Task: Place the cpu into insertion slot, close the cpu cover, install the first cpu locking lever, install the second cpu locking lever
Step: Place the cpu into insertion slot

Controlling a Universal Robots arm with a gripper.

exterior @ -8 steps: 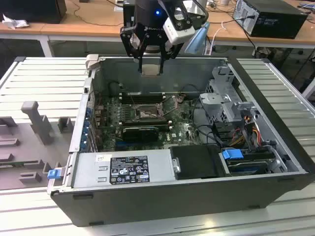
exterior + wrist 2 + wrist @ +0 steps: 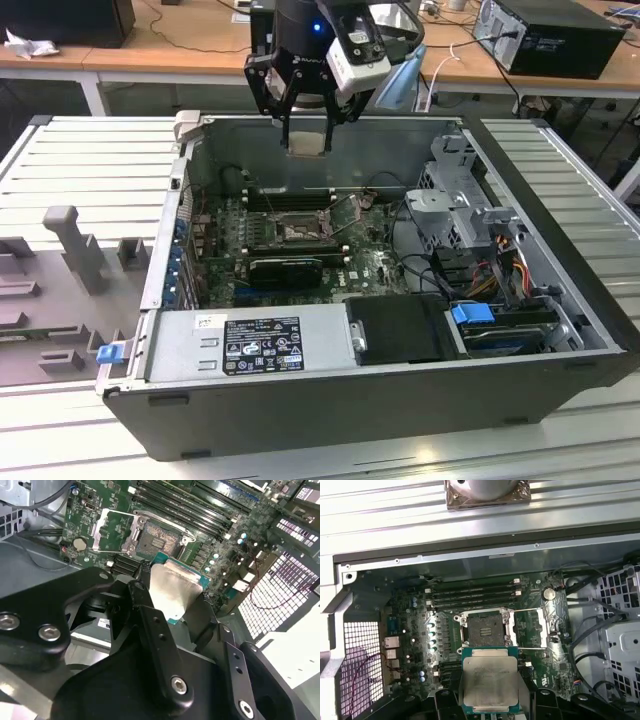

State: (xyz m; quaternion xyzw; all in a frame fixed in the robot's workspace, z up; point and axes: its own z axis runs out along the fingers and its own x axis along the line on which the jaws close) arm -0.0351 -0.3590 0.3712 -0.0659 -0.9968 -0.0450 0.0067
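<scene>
A black robot claw (image 2: 307,140) hangs over an open grey metal computer case (image 2: 560,330) that lies on its side on a ribbed, pale grey metal tabletop (image 2: 90,170). The claw's two fingers are clamped on opposite edges of the cpu (image 2: 306,143), a small flat square chip with a pale silvery metal face and a thin green border. The chip is held level, face up towards the wrist cameras, in the air above the case and well apart from everything inside it.

In both wrist views the claw (image 2: 492,690) (image 2: 172,600) grips the cpu (image 2: 490,677) (image 2: 172,587) at its sides, and the chip's metal face shows dull smudges.

Below it lies a green circuit board (image 2: 410,630) fixed to the floor of the case. Near the board's middle sits the insertion slot (image 2: 483,628) (image 2: 157,541) (image 2: 297,232), a square black socket with a silvery metal rim. The socket is bare and uncovered. The cpu cover (image 2: 130,536), a thin silvery square frame plate with a large window, seems to be folded open just beside the socket, though its exact tilt is hard to judge.

Long black memory slots (image 2: 475,592) run in a row near the socket. In the exterior view, a grey power supply (image 2: 250,345) with a dark label sits along the case's near wall.
</scene>
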